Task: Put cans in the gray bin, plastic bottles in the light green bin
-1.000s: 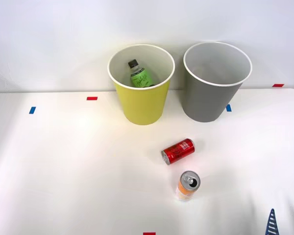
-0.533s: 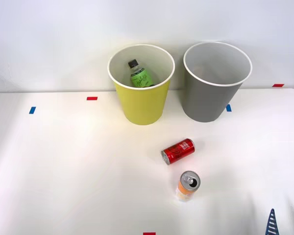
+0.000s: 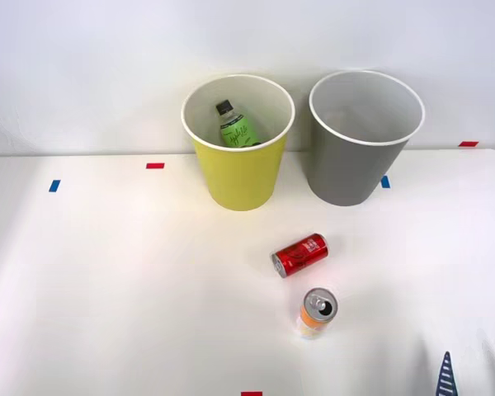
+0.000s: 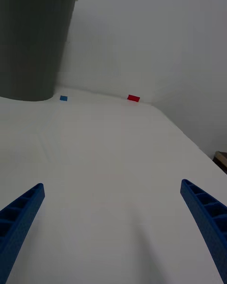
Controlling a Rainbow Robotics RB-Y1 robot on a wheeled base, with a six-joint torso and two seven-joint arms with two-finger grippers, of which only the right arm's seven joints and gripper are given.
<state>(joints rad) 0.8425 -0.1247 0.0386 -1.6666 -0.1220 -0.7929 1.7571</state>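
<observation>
A white table (image 3: 107,289) holds 2 tall round bins at its far side, set against a pale wall. The yellow-green plastic bin with a white rim (image 3: 238,177) stands on the left, and the gray plastic bin with a white rim (image 3: 346,169) stands just beside it on the right, not touching. Inside the yellow-green bin leans 1 small plastic bottle with a black cap and a bright green label (image 3: 234,126). Nearer, in front of the gap between the bins, a small red drink can with white lettering (image 3: 300,254) lies on its side. Just nearer than that, an orange-and-white can with a silver top (image 3: 316,313) stands upright, close to the red can but apart from it. The right gripper (image 4: 113,227) has its 2 blue ribbed fingers (image 4: 19,217) spread wide with nothing between them, over bare table at the near right. In the front view 1 blue fingertip (image 3: 445,375) pokes in at the near right corner, well apart from both cans. Little red and blue tape marks (image 3: 154,166) dot the table.
</observation>
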